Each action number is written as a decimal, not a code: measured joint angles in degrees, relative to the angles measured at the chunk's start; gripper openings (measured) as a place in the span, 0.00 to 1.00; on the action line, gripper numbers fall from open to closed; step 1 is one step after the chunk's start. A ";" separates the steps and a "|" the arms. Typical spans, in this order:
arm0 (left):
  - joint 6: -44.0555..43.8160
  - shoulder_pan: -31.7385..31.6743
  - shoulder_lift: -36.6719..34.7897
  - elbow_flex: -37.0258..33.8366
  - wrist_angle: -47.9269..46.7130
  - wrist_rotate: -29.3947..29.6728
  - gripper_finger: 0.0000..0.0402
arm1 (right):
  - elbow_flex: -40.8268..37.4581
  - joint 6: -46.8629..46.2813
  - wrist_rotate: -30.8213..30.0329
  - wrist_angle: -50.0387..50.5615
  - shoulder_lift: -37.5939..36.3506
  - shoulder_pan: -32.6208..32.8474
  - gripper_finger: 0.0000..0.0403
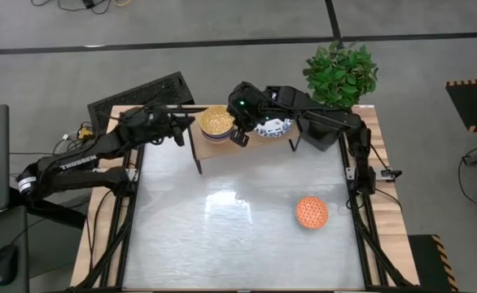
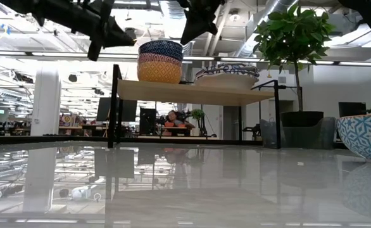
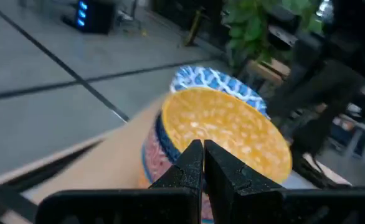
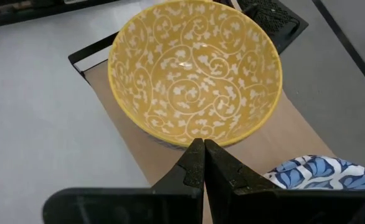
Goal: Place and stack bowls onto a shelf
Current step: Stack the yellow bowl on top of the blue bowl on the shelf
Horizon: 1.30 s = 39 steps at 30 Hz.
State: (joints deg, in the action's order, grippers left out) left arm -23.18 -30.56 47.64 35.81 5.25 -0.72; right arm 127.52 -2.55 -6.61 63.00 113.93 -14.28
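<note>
Now the orange-red bowl [image 1: 311, 212] sits at five o'clock from my closed, empty right hand [image 1: 238, 135], nearer it than my closed left hand [image 1: 178, 130].

Yellow bowl [image 1: 215, 120] tops a stack on the shelf [image 1: 222, 143]; orange bowl [image 1: 311, 212] on table.
</note>
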 joint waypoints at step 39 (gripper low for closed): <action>-1.29 -2.44 5.99 -0.04 -1.67 -4.99 0.00 | -0.42 0.50 -1.16 1.49 0.76 -1.32 0.06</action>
State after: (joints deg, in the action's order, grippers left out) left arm -24.47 -32.99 53.63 35.77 3.57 -5.72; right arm 127.11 -2.05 -7.77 64.50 114.69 -15.60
